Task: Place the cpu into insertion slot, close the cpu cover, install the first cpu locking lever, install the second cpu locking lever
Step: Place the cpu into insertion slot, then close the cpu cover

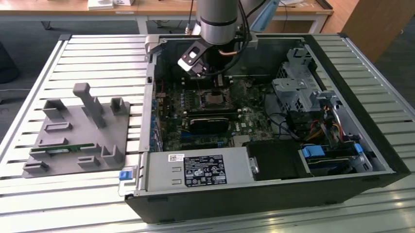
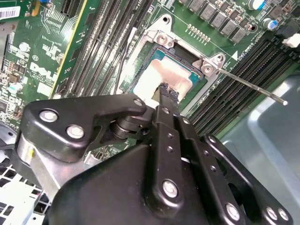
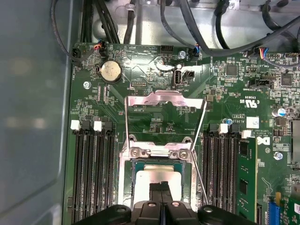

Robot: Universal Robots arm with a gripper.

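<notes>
While reaching down into the open case (image 1: 259, 204) from above, holding the hand (image 2: 167, 92) fully closed, pinching nothing between the fingertips (image 2: 165, 105). Poising those tips right at the cpu (image 2: 152, 77), either touching its top or sitting just off it, and not managing to tell which from both wrist views. Finding the cpu lying flat in the socket (image 3: 125, 183), silvery top up, sitting square between two banks of memory slots (image 3: 91, 173). Finding the cover (image 3: 164, 99) standing open in the first wrist view, tilted up from its hinge edge beside the socket, showing green board (image 3: 154, 122) through its open centre. Finding one lever (image 2: 253, 86) in the second wrist view sticking out from a socket corner, slanting free over the memory slots toward the case wall. Noticing a coin cell (image 3: 111, 71) sitting on the board beyond the raised cover in the first wrist view, near a bundle of cables (image 3: 104, 18). Turning to the exterior view, finding the case lying on its side on a slatted bench (image 1: 65, 58), with the arm (image 1: 217, 19) standing over its far side and the socket sitting just beside a black card (image 1: 211, 124). Finding a grey fixture (image 1: 65, 126) resting on the bench toward the exterior view's left, just beside the case, carrying a green strip (image 1: 65, 149) in one slot.
</notes>
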